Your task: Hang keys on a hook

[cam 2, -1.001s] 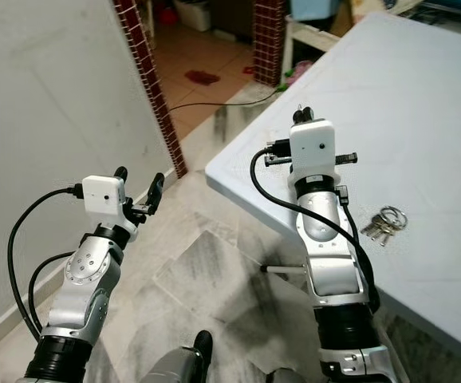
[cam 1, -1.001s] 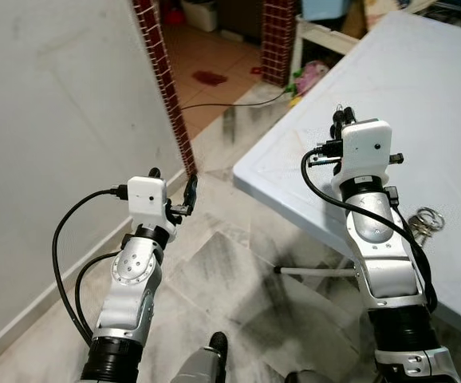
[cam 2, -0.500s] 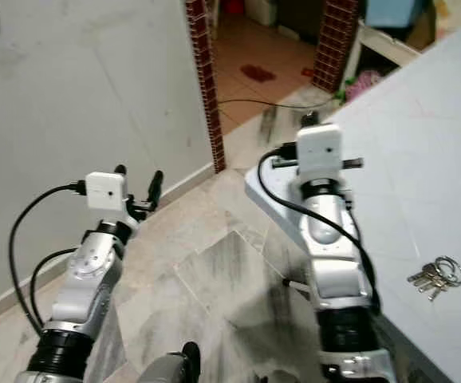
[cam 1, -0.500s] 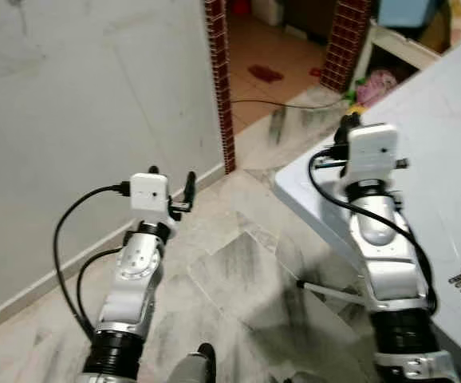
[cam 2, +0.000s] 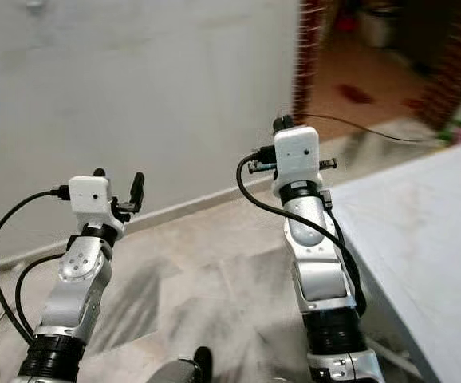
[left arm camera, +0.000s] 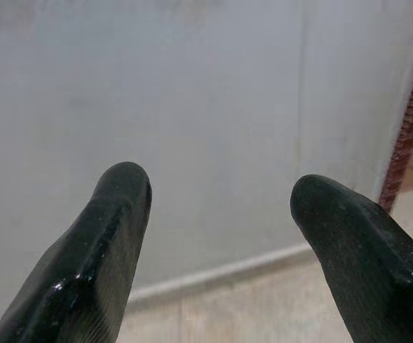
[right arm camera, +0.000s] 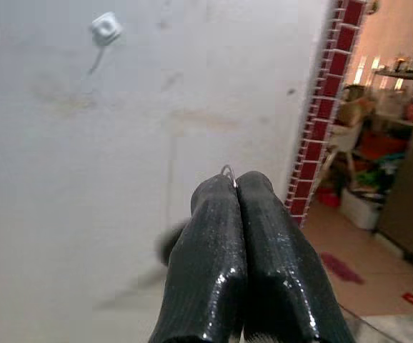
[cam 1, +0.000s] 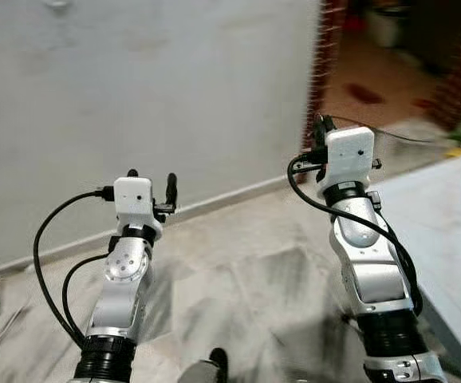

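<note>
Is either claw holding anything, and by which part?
The right claw is shut on a thin silver metal ring, pinching its lower part. The left claw holds nothing.

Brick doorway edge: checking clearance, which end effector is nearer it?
Right. The right end effector sits close by the brick doorway edge; the left end effector is well off to its left.

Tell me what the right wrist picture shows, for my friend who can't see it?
The right gripper is pressed shut on a thin metal ring that pokes out at its tips. It points at a pale wall with a small white hook high up. A red brick pillar edges a doorway beside it.
</note>
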Motion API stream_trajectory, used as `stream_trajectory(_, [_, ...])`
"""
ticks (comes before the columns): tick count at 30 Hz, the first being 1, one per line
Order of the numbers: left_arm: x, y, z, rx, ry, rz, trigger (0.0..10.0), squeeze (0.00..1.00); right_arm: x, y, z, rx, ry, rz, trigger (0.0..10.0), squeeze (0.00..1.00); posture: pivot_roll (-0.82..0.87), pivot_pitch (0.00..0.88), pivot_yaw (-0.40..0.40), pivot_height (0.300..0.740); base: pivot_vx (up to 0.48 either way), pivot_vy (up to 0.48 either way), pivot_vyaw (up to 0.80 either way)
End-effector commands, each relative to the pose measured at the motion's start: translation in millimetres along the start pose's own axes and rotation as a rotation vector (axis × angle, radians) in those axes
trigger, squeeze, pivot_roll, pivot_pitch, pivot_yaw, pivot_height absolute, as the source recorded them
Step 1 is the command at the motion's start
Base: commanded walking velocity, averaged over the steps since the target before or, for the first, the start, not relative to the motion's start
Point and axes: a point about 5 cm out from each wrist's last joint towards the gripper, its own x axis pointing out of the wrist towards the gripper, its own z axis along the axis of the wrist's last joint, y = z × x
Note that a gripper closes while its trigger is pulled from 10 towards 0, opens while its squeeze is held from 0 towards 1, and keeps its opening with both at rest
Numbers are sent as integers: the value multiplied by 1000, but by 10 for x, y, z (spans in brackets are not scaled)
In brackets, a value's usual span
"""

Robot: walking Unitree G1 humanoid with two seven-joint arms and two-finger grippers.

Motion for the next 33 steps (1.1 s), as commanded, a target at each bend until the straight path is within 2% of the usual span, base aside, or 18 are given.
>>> stream_trajectory(1, [4,83,10,48,19,48,10000,0,16,65,70,26,-25,23,10000,0,5,144,57,740,0,0,800])
stream_trajectory(2, [7,79,6,52,20,41,10000,0,17,72,71,29,-25,25,10000,0,5,144,57,740,0,0,800])
stream_trajectory(3, [5,51,1,9,15,-23,10000,0,17,79,73,34,-26,28,10000,0,2,148,54,740,0,0,469])
stream_trajectory(14, [3,-2,6,-35,21,-43,10000,0,5,86,67,45,-21,38,10000,0,-6,144,49,740,0,0,43])
stream_trajectory(26, [7,13,-12,-37,38,-51,10000,0,3,121,62,58,-17,45,10000,0,-2,144,56,740,0,436,0])
stream_trajectory(29, [9,24,-15,-31,43,-47,10000,0,-1,171,136,-41,-81,90,10000,0,-3,144,60,740,0,480,0])
stream_trajectory(33, [17,25,-18,-30,46,-45,10000,0,-10,213,149,-16,-80,96,10000,0,-4,142,60,740,0,480,0])
